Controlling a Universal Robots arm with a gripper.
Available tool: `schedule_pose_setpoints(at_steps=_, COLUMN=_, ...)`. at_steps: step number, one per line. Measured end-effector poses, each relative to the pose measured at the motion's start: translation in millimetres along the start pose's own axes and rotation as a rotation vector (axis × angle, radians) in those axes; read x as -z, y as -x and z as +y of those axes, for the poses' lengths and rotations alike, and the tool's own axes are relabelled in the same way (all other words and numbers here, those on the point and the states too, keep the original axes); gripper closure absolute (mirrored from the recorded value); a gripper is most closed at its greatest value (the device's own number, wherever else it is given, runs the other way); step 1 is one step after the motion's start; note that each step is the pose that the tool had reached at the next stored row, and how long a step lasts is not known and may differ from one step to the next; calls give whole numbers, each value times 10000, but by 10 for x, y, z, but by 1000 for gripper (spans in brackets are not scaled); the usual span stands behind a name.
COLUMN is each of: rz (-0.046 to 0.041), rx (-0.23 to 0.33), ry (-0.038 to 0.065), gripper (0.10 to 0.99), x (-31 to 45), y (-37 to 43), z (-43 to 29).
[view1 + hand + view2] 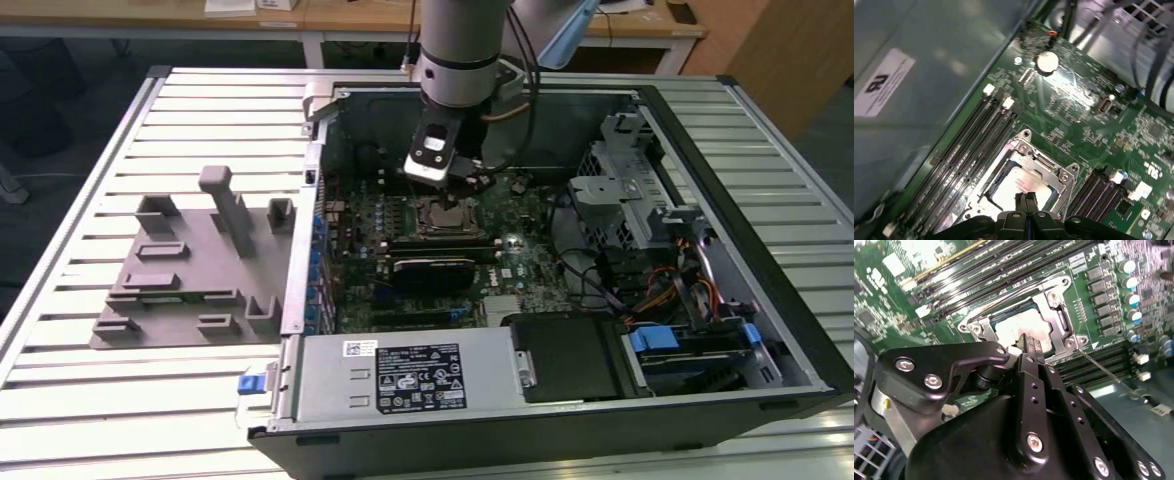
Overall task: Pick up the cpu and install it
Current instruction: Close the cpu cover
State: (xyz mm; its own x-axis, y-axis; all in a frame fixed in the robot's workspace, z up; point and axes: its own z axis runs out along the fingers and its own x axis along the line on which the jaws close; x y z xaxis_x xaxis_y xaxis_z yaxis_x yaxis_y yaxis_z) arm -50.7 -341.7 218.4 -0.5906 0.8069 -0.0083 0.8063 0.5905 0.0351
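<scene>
A pale slatted table (80,400) stands before light wooden desks (360,18) on dark floor (54,90)

The gripper (1030,344), its fingers pressed together, has its tip just over the pale cpu (1016,329). The cpu lies flat inside the metal socket frame (1058,310) on the green board (884,305), between memory slots (979,270) and capacitors (1129,287).

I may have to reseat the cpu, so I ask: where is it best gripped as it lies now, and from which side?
Probably by two opposite edges, coming straight down from above. The cpu lies flat with its pale top up, sunk inside the metal socket frame that closely surrounds it, so a sideways approach looks blocked.
</scene>
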Motion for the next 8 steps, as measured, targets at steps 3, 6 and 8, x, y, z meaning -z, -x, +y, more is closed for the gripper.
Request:
schedule_pose_setpoints(at_steps=3, rz=20, rx=545, ry=4, gripper=980, x=0, y=0, z=0)
schedule_pose_setpoints(at_steps=6, rz=38, rx=1091, ry=9, gripper=980, x=0, y=0, z=0)
schedule_pose_setpoints(at_steps=8, rz=52, rx=1461, ry=12, gripper=980, x=0, y=0, z=0)
